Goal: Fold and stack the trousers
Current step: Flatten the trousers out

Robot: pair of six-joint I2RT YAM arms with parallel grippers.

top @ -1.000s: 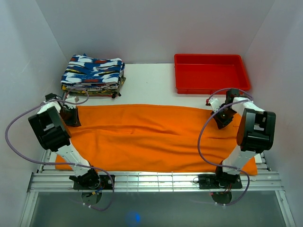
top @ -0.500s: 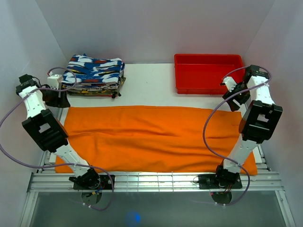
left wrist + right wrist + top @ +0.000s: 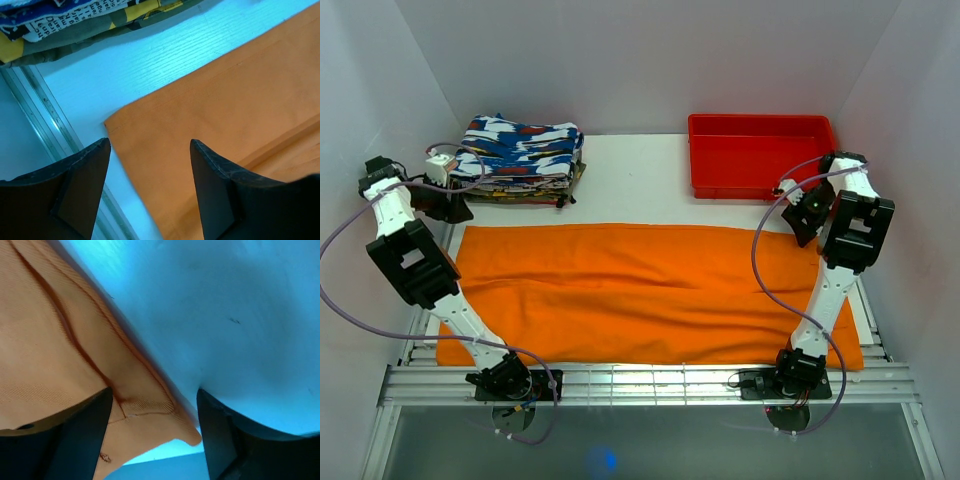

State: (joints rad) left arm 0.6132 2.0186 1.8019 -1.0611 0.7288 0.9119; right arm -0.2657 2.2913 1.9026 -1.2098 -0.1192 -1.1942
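The orange trousers (image 3: pixel 640 290) lie spread as a wide band across the white table (image 3: pixel 630 175). Their far edge runs from near the stack of blue, white and red patterned clothes (image 3: pixel 518 160) on the left to just short of the red plastic tray (image 3: pixel 765 190) on the right. The left gripper (image 3: pixel 150 150) hovers over the band's far-left corner with its fingers spread wide and nothing between them, and the right gripper (image 3: pixel 155 400) hangs above the far-right corner, equally wide apart and holding nothing.
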